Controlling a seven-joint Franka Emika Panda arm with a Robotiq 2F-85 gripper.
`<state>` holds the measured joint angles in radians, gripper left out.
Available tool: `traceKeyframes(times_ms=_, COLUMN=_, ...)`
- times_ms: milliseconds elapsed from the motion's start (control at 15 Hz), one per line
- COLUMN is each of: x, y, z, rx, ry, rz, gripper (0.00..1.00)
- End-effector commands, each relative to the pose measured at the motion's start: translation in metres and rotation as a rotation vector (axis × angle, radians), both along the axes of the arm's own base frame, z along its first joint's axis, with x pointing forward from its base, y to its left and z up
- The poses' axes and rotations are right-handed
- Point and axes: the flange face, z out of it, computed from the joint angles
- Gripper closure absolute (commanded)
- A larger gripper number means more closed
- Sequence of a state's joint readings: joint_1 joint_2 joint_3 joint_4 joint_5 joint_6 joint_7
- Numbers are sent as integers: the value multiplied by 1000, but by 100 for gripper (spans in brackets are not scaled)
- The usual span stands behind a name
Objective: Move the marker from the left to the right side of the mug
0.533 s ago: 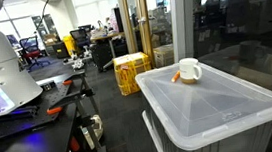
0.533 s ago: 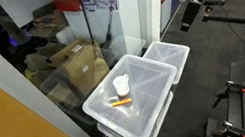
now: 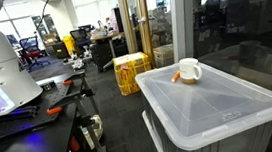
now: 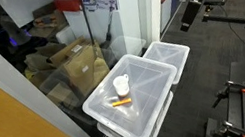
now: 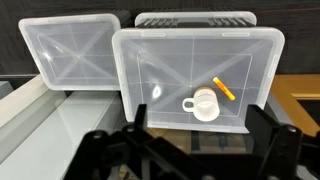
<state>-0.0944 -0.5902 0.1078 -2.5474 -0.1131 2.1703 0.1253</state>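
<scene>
Wrist view shows marker (image 5: pixel 224 89) whole; mug (image 3: pixel 190 71) half-hides it in an exterior view.

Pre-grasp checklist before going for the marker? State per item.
1. Marker visible, lying flat on the lid: ok.
2. Marker apart from the mug: ok, narrow gap in the wrist view.
3. Mug upright: ok.
4. Gripper fingers open and empty: ok.
5. Gripper above the marker: not ok, it is well away from the lid.
6. Lid bare on the mug's other side for the drop: ok.
</scene>
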Motion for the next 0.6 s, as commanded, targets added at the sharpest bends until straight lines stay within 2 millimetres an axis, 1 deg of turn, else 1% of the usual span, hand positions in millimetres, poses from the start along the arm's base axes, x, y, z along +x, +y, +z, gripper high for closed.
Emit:
traceKeyframes(times_ms=0, x=6, y=-1, z=0, rx=-38, ry=-35, rz=30, gripper=0)
traceKeyframes(times_ms=267, x=26, y=2, z=-2, rx=-85, ry=-139, rz=102, gripper=0)
traceKeyframes(times_ms=533, x=47, y=10, z=-20, rx=-84, ry=-203, rz=180, gripper=0)
